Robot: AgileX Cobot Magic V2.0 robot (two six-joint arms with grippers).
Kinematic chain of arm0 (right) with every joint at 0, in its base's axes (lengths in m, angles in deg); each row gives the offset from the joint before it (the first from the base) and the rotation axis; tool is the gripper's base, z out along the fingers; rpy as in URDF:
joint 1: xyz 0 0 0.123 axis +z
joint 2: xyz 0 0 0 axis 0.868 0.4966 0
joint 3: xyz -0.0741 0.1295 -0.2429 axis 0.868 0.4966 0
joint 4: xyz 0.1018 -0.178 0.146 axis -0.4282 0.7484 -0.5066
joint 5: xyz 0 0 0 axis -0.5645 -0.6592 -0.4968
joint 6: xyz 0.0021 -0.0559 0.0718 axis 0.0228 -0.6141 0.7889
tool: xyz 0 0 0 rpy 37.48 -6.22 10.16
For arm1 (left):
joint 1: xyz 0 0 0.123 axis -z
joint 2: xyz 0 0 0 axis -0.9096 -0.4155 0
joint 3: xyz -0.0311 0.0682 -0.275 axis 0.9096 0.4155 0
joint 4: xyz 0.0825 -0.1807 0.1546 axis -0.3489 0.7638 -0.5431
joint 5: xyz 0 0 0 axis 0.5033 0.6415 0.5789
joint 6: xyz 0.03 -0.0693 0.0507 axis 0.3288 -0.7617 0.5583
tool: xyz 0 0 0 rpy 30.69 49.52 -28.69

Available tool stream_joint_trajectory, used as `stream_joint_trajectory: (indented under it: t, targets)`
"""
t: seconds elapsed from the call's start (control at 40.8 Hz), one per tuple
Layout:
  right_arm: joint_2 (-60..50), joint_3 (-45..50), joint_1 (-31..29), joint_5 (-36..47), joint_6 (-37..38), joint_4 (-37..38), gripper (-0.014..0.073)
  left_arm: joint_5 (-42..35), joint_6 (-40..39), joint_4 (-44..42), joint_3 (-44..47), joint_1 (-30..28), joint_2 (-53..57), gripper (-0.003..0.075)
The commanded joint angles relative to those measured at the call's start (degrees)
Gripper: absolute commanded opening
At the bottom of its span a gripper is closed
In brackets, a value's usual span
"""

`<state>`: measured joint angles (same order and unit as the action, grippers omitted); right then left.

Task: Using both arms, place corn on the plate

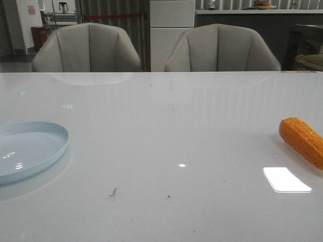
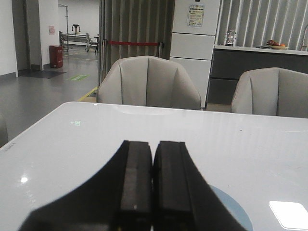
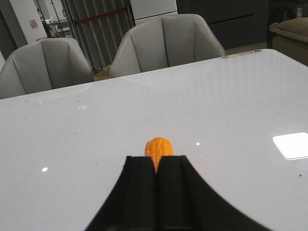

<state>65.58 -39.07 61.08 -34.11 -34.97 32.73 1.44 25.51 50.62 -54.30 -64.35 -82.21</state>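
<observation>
The orange-yellow corn [image 1: 304, 140] lies on the white table at the far right, partly cut off by the frame edge. The pale blue plate [image 1: 30, 148] sits at the far left and holds nothing. Neither arm shows in the front view. In the left wrist view my left gripper [image 2: 154, 144] is shut and empty, and part of the plate [image 2: 233, 211] shows just past its right finger. In the right wrist view my right gripper [image 3: 157, 161] is shut and empty, and the corn's end [image 3: 159, 146] lies on the table just beyond the fingertips.
Two grey chairs [image 1: 86, 48] [image 1: 222, 48] stand behind the table's far edge. A bright window reflection [image 1: 286, 179] lies on the table near the corn. Small dark specks [image 1: 113, 192] mark the front middle of the table.
</observation>
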Motion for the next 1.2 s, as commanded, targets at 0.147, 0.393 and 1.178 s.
stream_joint_trajectory:
  t: [0.147,0.393,1.178]
  targets:
    - [0.61,-1.31,-0.35,4.80,-0.45,-0.15,0.0069,-4.67,-0.71,0.60,2.16,-0.01,0.95,0.0096]
    - [0.61,-1.31,-0.35,4.80,-0.45,-0.15,0.0069,-4.67,-0.71,0.60,2.16,-0.01,0.95,0.0096]
    - [0.67,-7.19,-0.35,24.94,1.58,-0.99,0.0069,-23.67,-0.71,-0.83,-6.10,-0.01,0.84,0.0097]
